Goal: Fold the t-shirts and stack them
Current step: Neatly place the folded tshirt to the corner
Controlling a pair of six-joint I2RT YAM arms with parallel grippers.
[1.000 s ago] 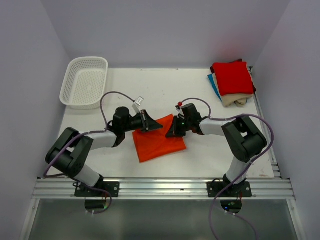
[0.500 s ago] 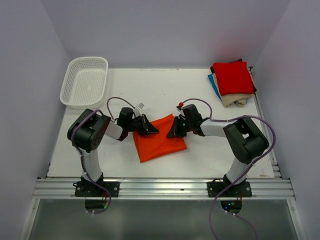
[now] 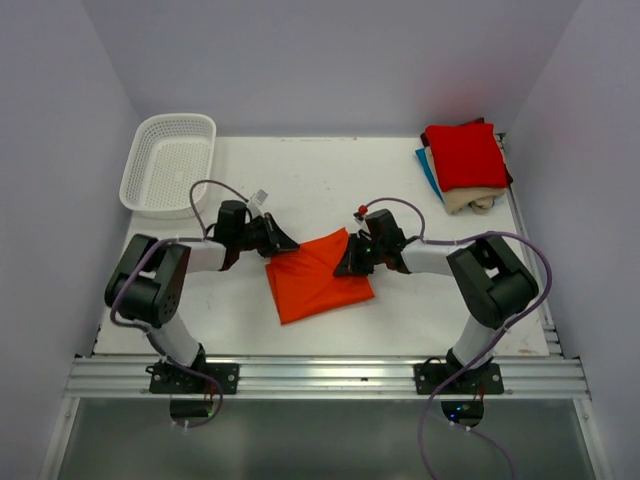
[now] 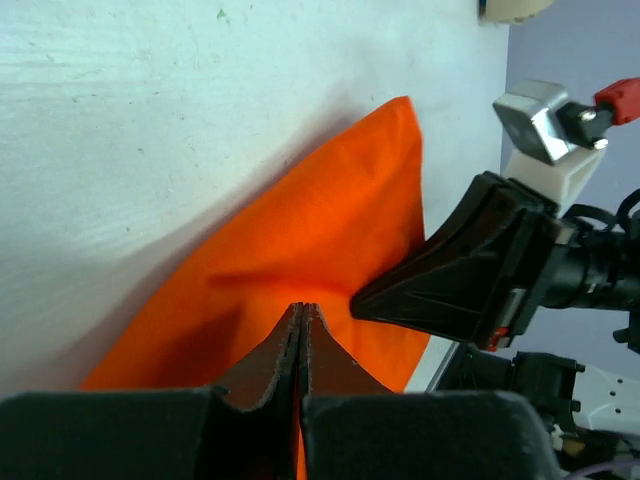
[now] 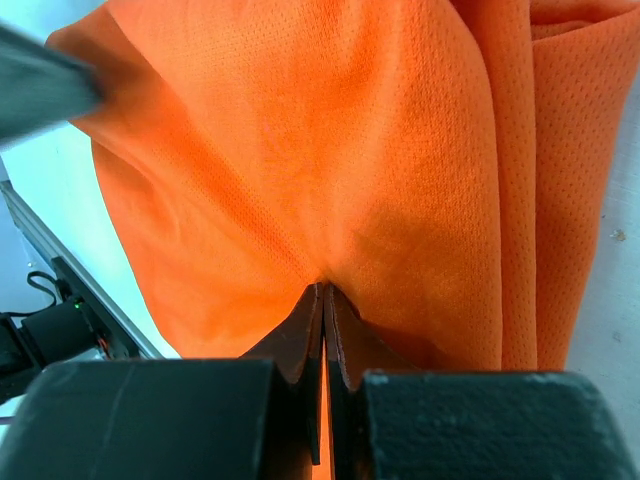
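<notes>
The bright orange t-shirt [image 3: 318, 285] lies folded in a rough square on the white table between my two arms. My left gripper [image 3: 290, 245] is at its upper left edge, jaws closed and empty with the tips just above the cloth [image 4: 330, 210]; its tips show in the left wrist view [image 4: 302, 308]. My right gripper [image 3: 343, 265] is at the shirt's upper right edge, shut on a pucker of orange cloth [image 5: 300, 150]; its tips show in the right wrist view [image 5: 323, 288]. The right gripper's black fingers [image 4: 450, 275] also show in the left wrist view.
A stack of folded shirts sits at the back right: red [image 3: 465, 155] on top, blue [image 3: 428, 170] and beige [image 3: 470, 200] under it. A white mesh basket [image 3: 180, 118] stands at the back left. A metal rail [image 3: 330, 375] runs along the near edge.
My left gripper has drawn back to the left, toward the shirt's upper left edge, and its arm has swung. The right gripper has stayed in place on the shirt.
</notes>
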